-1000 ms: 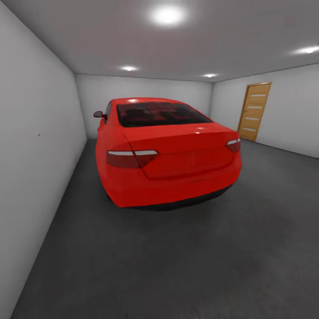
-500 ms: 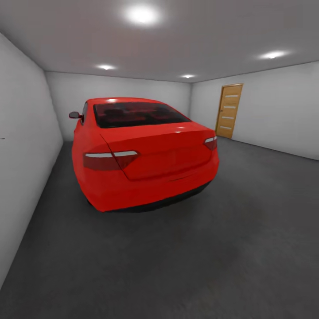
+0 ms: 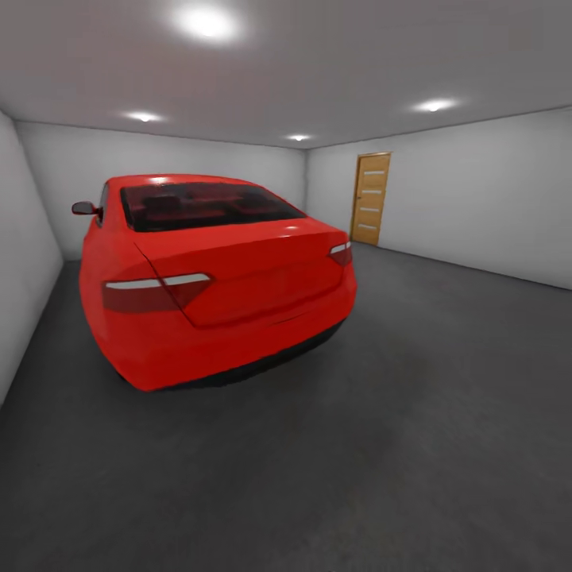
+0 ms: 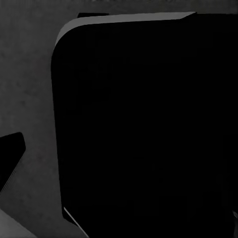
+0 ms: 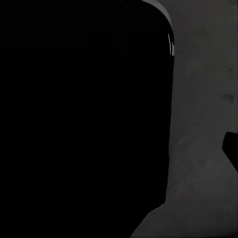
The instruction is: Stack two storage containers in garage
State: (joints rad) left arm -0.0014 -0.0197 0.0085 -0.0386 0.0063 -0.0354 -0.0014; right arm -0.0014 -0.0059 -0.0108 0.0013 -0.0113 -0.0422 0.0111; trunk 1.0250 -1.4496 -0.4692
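Observation:
I am in the garage, a bare room with white walls (image 3: pixel 477 199) and recessed ceiling lights (image 3: pixel 208 22). Its dark grey mottled floor (image 3: pixel 413 445) spreads out in front of me in the head view. The two storage containers are out of view. In the left wrist view a black rounded body (image 4: pixel 144 129) hangs over the same floor (image 4: pixel 29 89), with one dark finger-like tip (image 4: pixel 11 153) at the frame's edge. The right wrist view has a matching black body (image 5: pixel 84 114) and a dark tip (image 5: pixel 232 151). Nothing orange-red lies between them.
A red car (image 3: pixel 214 278) stands ahead on the left, its rear towards me, close to the left wall (image 3: pixel 24 262). A wooden door (image 3: pixel 370 199) is set in the far right corner. Open floor runs to the right of the car and in front of it.
The head view has swung to the right, so the car and the door sit further left in the picture. Nothing in the garage itself has moved.

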